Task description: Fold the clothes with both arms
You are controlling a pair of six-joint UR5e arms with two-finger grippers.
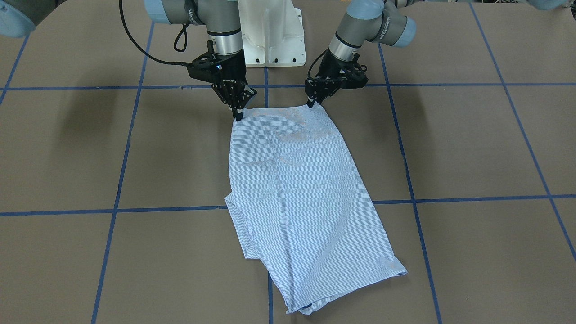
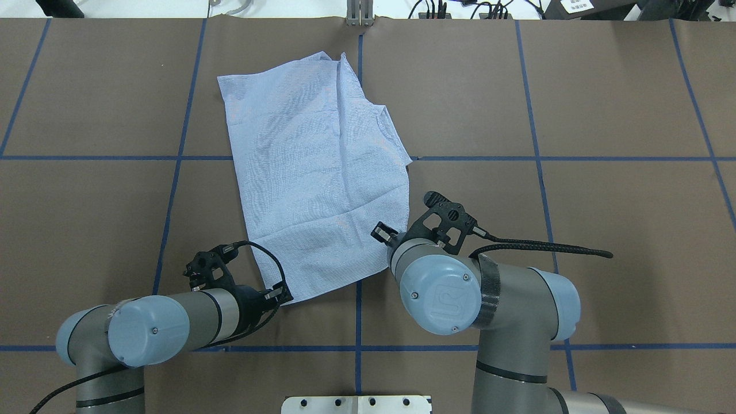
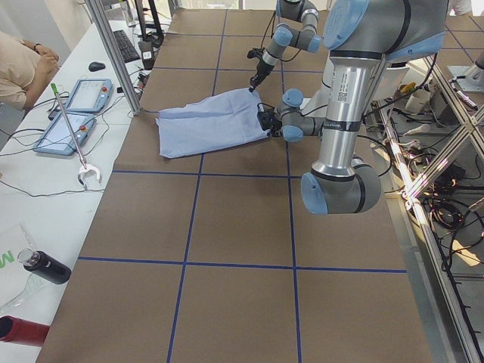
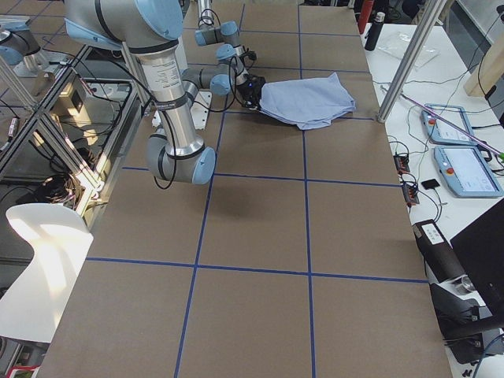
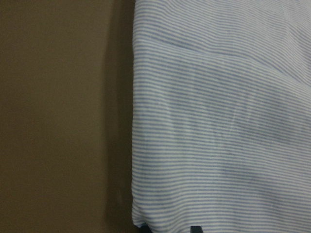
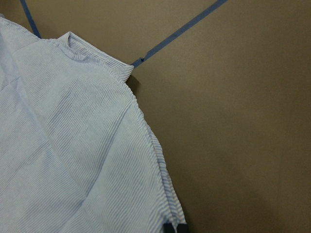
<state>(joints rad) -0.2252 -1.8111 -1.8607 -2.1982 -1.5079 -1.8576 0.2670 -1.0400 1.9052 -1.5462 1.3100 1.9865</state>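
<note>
Shirt lies flat; left hand closing, right hand pinched closed, each on robot-side corner.

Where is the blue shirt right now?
In the overhead view the shirt lies flat on the brown table, just left of the middle. One near corner is pinched by the right gripper, and the left gripper is closing on the other.

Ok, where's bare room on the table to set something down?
Bare table lies on both sides of the shirt, widest on the robot's right. Crowded: the shirt's robot-side edge, where the left gripper is closing on one corner and the right gripper holds the other.
</note>
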